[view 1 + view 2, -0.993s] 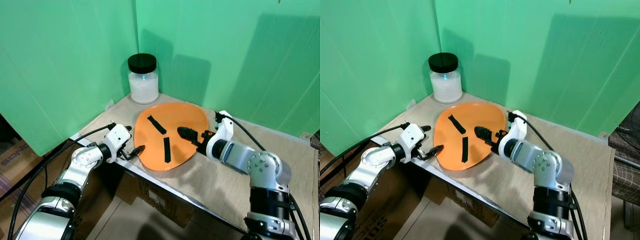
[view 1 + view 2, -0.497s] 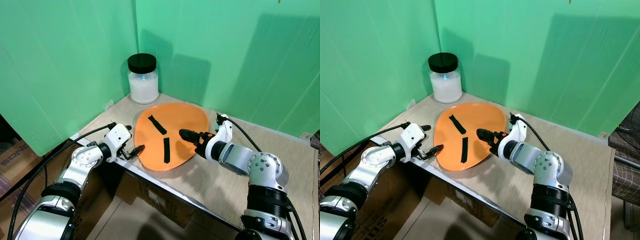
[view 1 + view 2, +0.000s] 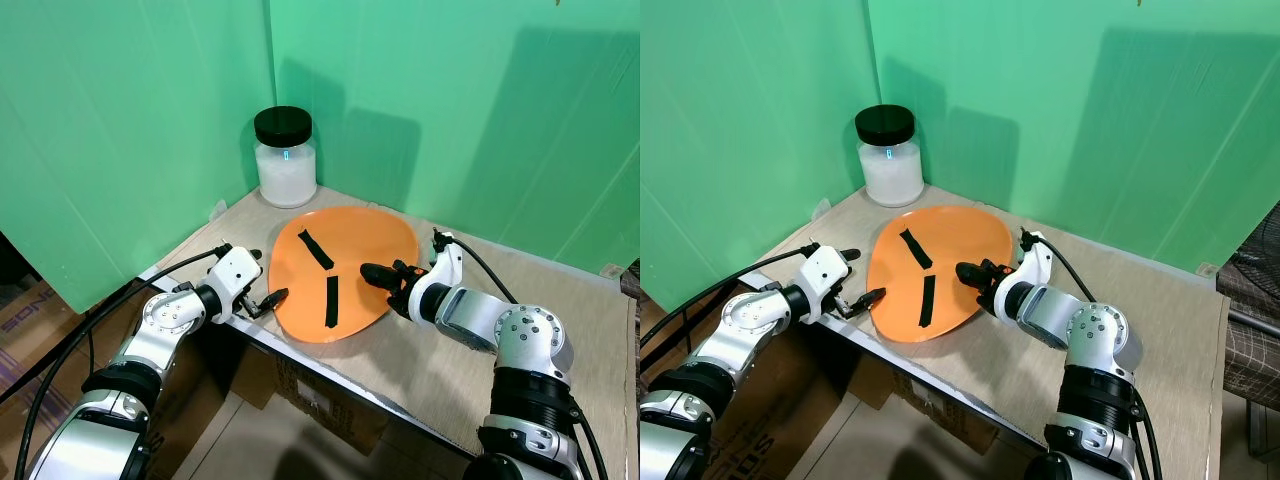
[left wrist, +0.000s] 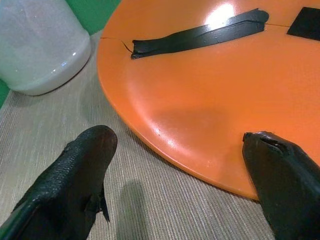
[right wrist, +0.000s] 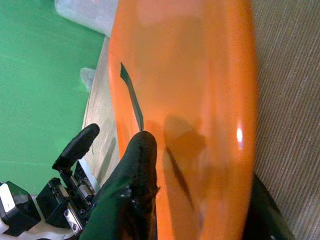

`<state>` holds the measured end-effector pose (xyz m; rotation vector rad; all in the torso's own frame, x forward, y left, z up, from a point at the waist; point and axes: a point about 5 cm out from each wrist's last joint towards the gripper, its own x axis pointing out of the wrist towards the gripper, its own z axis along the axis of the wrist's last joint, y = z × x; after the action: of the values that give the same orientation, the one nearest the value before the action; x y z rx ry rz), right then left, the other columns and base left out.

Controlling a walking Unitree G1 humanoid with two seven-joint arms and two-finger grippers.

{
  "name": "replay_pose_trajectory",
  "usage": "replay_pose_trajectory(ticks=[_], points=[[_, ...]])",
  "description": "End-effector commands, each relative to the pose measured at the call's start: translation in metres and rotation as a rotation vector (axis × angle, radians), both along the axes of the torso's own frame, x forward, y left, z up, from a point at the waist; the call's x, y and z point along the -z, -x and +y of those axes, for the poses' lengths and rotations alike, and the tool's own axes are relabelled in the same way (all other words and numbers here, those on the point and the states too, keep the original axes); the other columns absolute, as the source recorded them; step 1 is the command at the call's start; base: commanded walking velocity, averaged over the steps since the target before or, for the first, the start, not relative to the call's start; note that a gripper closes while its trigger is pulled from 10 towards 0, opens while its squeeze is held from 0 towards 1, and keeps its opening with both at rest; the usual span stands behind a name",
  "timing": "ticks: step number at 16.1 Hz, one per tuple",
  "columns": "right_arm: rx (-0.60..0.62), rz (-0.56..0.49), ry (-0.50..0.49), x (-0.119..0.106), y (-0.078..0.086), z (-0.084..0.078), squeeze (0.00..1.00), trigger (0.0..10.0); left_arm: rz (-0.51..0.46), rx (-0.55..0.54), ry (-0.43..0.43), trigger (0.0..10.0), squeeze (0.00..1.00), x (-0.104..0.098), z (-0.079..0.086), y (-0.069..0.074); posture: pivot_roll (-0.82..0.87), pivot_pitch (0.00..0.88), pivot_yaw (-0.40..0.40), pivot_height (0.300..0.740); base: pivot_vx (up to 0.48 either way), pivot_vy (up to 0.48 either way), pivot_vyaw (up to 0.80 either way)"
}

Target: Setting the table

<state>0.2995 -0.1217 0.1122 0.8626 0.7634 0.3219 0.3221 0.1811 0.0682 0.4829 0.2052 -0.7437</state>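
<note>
An orange plate point(image 3: 350, 245) with two black tape strips point(image 3: 314, 249) lies on the tan table point(image 3: 450, 360). My left gripper point(image 3: 268, 282) is open at the plate's left rim, near the table's front-left edge. In the left wrist view its fingers point(image 4: 80, 170) stand wide apart with the rim ahead of them. My right gripper point(image 3: 375, 274) is open at the plate's right rim. One finger point(image 5: 137, 185) hovers over the orange surface and casts a shadow on it; the other sits past the rim, mostly hidden.
A white jar with a black lid point(image 3: 286, 170) stands in the back corner just behind the plate. Green backdrop walls point(image 3: 120, 120) close in the left and rear. The table's front edge point(image 3: 330, 375) drops off to cardboard boxes point(image 3: 300, 400) below.
My right wrist has rolled and its upper finger has slid a little toward me over the plate. The left arm and the plate have stayed put.
</note>
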Motion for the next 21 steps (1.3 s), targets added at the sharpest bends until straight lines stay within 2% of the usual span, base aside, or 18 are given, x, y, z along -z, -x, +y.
replay_pose_trajectory(ticks=[1,7,11,12,13,15,16,19,20,21], points=[[-0.001,-0.007,-0.009,-0.005,-0.003,0.000,0.00,0.0,0.080,-0.021,-0.048,10.0,0.00,0.015,0.009,0.008,-0.13,0.000,0.011,0.740,0.000,0.000,0.00],[0.021,0.008,-0.047,-0.004,-0.001,0.003,0.00,0.0,0.053,-0.029,-0.045,10.0,0.00,0.011,0.012,0.006,-0.13,0.000,0.017,0.740,0.000,0.000,0.00],[0.068,-0.025,-0.113,-0.011,-0.003,0.001,0.00,0.0,-0.042,-0.080,0.029,10.0,0.00,-0.009,0.017,-0.002,-0.12,0.000,0.023,0.740,0.000,0.000,0.00],[0.086,-0.050,-0.139,-0.015,-0.004,-0.001,0.00,0.0,-0.073,-0.094,0.073,10.0,0.09,-0.018,0.020,-0.004,-0.11,0.000,0.032,0.740,0.000,0.000,0.00],[0.100,-0.085,-0.161,-0.020,-0.004,-0.003,0.00,0.0,-0.101,-0.105,0.116,10.0,1.00,-0.026,0.022,-0.004,-0.11,0.000,0.035,0.740,0.000,0.000,0.00],[0.116,-0.168,-0.199,-0.032,-0.001,-0.007,0.00,0.0,-0.167,-0.125,0.217,10.0,1.00,-0.045,0.024,-0.002,-0.11,0.000,0.045,0.740,0.000,0.000,0.00],[0.105,-0.237,-0.204,-0.042,0.004,-0.010,0.00,0.0,-0.226,-0.151,0.296,10.0,1.00,-0.060,0.022,0.003,-0.10,0.000,0.045,0.740,0.000,0.000,0.00],[0.053,-0.427,-0.103,-0.065,0.018,-0.011,0.00,0.0,-0.298,-0.192,0.388,10.0,1.00,-0.082,0.009,0.015,-0.09,0.000,0.052,0.740,0.000,0.000,0.00],[0.064,-0.545,-0.018,-0.077,0.023,-0.017,0.00,0.0,-0.322,-0.210,0.410,10.0,1.00,-0.088,0.001,0.023,-0.09,0.000,0.058,0.740,0.000,0.000,0.00],[0.068,-0.622,0.036,-0.085,0.026,-0.021,0.00,0.0,-0.326,-0.238,0.428,10.0,0.16,-0.091,-0.002,0.028,-0.09,0.000,0.064,0.740,0.000,0.000,0.00]])
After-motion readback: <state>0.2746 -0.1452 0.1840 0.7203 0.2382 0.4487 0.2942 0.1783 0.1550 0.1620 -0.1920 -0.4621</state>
